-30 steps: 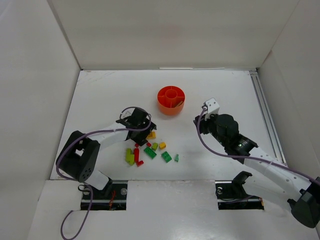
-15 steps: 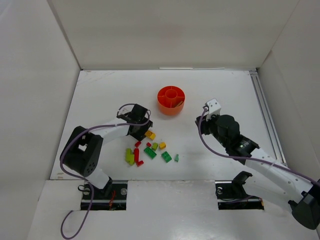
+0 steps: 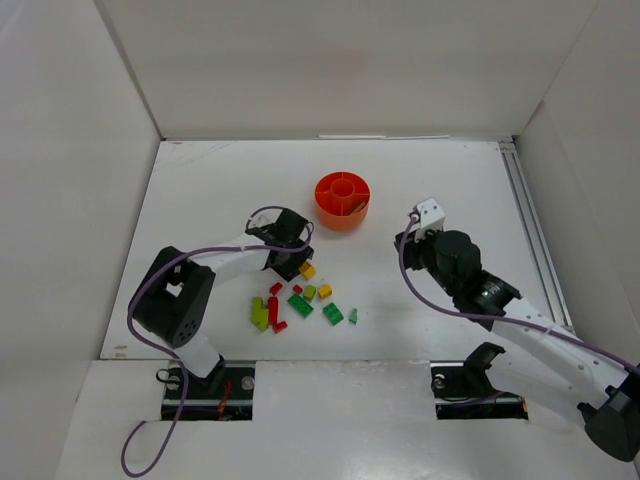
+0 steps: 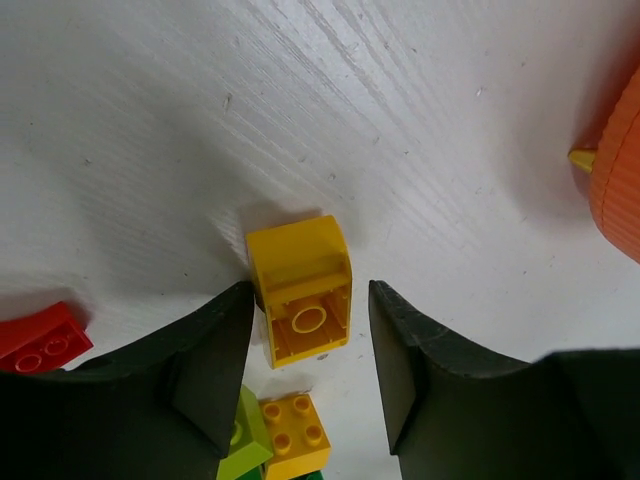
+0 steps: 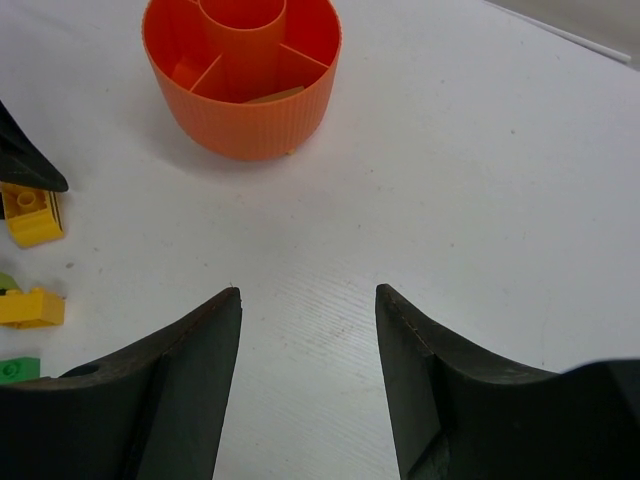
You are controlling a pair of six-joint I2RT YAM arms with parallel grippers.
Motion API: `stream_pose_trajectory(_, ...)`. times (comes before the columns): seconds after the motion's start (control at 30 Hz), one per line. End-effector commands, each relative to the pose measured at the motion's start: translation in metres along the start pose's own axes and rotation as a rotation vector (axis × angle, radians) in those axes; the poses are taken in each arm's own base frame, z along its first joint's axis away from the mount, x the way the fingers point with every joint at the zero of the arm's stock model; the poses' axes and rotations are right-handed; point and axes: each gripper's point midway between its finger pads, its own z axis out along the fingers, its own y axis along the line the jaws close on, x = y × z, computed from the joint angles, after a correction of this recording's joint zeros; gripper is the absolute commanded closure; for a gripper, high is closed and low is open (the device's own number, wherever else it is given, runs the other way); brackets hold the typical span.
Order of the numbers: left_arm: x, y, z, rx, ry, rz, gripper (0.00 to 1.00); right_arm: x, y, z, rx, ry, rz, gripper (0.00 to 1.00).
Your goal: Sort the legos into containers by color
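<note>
One tan brick (image 5: 275,96) lies in a compartment of the orange dish (image 5: 240,125). My left gripper (image 4: 310,300) straddles a yellow brick (image 4: 300,265), not clamped; my right gripper (image 5: 308,300) stands spread.

My left gripper (image 3: 297,263) hangs over a yellow brick (image 3: 308,270) at the far edge of the scattered bricks (image 3: 300,303), near the orange dish (image 3: 341,219).

Top view: the upper half of the counter (image 3: 220,180) is wide open, just the orange dish (image 3: 343,217) sitting mid-frame. Lower centre is tight, legos (image 3: 300,303) packed close together. Left wrist view: the left fingers (image 4: 190,370) straddle a yellow brick (image 4: 300,290) with a small gap on its right side. There's a red brick (image 4: 35,340) lower left and more pieces crowding the bottom edge.
</note>
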Motion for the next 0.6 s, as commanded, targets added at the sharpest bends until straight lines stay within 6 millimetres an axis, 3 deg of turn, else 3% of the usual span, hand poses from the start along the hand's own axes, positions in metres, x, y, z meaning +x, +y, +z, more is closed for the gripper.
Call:
stream_pose_trajectory(0.0,0.003,0.041,0.008,-0.134,-0.007,0.032,0.54,-0.010,-0.003,-0.004,0.015,-0.038,0.006,0.39)
stream_pose_trajectory(0.07,0.003,0.041,0.008,-0.134,-0.007,0.032,0.59,-0.010,-0.003,-0.004,0.015,-0.038,0.006,0.39)
stream_pose_trajectory(0.27,-0.002,0.012,-0.007,-0.078,-0.078,0.126,0.72,-0.010,-0.004,-0.004,0.024,-0.037,0.006,0.39)
stream_pose_trajectory(0.4,-0.012,-0.020,-0.031,0.006,-0.159,0.176,0.74,-0.010,-0.008,-0.005,0.042,-0.037,0.007,0.39)
stream_pose_trajectory(0.57,-0.041,-0.060,-0.072,0.136,-0.325,0.221,0.74,-0.007,-0.015,-0.007,0.079,-0.026,0.005,0.39)
